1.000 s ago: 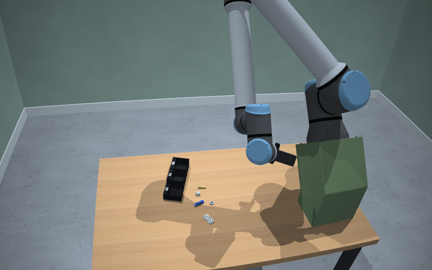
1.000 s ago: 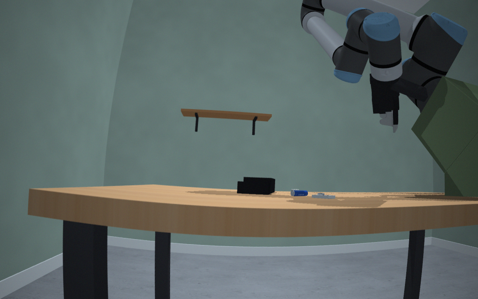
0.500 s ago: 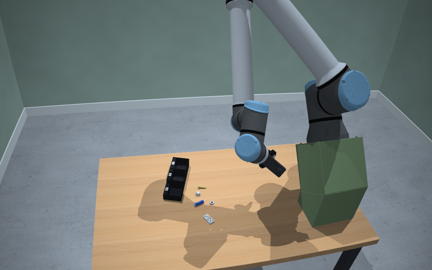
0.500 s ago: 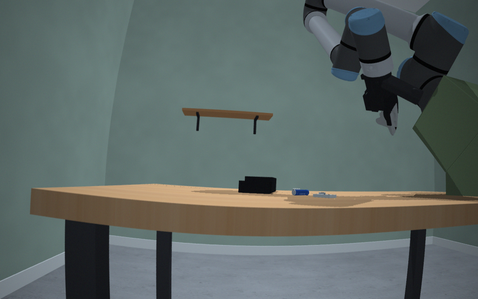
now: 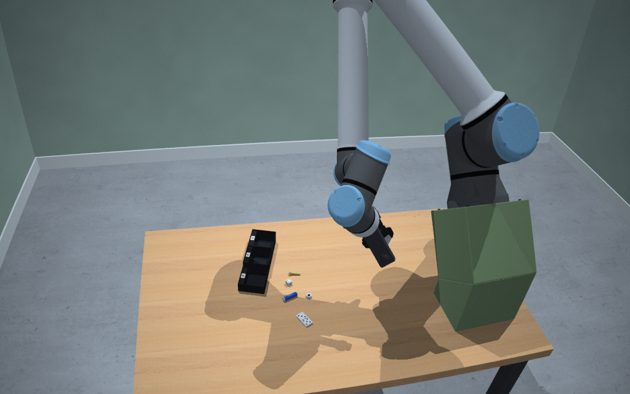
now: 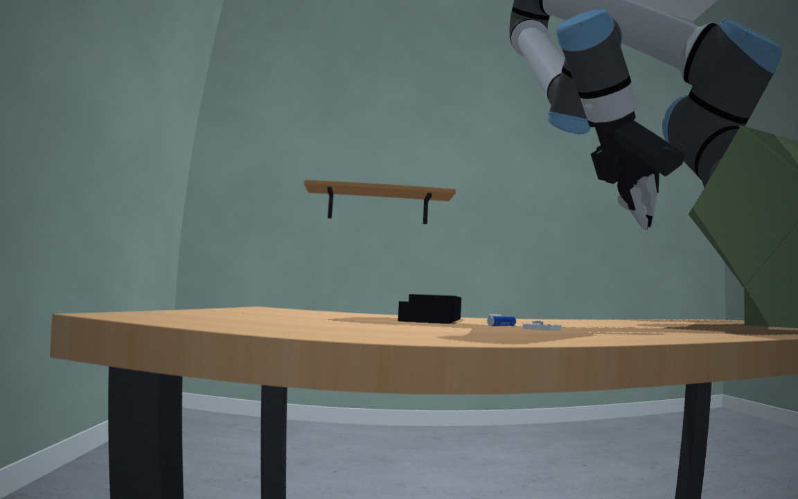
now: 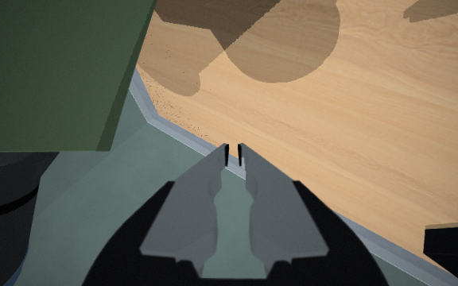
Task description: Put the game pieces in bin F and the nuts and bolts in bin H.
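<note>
A brass bolt [image 5: 293, 273], a white die [image 5: 288, 282], a small silver nut [image 5: 308, 295] and a grey domino [image 5: 304, 319] lay loose on the wooden table [image 5: 185, 313], clustered just beside the near end of a black row of bins [image 5: 257, 261]. A blue battery [image 5: 290, 296] lay among them, between the die and the nut. The bin labels were too small to read. The gripper [image 6: 642, 213] hung high above the table, well apart from the pieces and off toward the green block [image 5: 483, 264] at the arm's base. It tilted downward, its jaws drawn almost together with only a thin slit between the fingertips, and nothing was held in them. A wall shelf [image 6: 379, 189] hung behind the table.
</note>
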`<state>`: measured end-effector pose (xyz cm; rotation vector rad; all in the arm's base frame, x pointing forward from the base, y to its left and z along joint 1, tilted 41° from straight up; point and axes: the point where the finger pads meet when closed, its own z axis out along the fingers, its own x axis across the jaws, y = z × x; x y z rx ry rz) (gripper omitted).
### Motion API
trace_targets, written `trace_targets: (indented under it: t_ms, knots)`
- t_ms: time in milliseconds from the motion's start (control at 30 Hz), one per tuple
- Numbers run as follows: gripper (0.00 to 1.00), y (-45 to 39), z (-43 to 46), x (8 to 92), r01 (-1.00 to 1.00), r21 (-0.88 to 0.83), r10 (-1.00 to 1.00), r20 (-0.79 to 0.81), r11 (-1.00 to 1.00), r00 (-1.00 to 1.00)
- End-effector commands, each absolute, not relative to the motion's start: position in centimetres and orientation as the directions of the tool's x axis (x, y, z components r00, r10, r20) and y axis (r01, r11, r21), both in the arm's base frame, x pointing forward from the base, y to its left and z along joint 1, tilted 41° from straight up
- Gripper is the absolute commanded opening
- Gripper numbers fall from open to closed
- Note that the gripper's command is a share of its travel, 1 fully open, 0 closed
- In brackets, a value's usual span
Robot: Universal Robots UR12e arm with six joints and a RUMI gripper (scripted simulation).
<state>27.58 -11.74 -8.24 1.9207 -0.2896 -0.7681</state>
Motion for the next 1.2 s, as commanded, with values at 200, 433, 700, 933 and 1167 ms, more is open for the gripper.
trace_targets:
  t_ms: [200, 433, 700, 933, 1167]
  knots:
    - [0.04, -11.9, -9.6, 31.4, -0.17, 0.907, -0.6, -0.105, -0.384, 0.793]
    - [0.04, -12.0, -10.1, 33.7, -0.339, 0.881, -0.644, 0.053, -0.329, 0.763]
    - [0.04, -12.3, -10.3, 37.1, -0.516, 0.816, -0.687, 0.218, -0.261, 0.693]
    - [0.04, -12.5, -10.2, 39.6, -0.642, 0.739, -0.714, 0.336, -0.204, 0.614]
    - [0.04, -12.7, -9.8, 42.2, -0.774, 0.62, -0.737, 0.46, -0.132, 0.494]
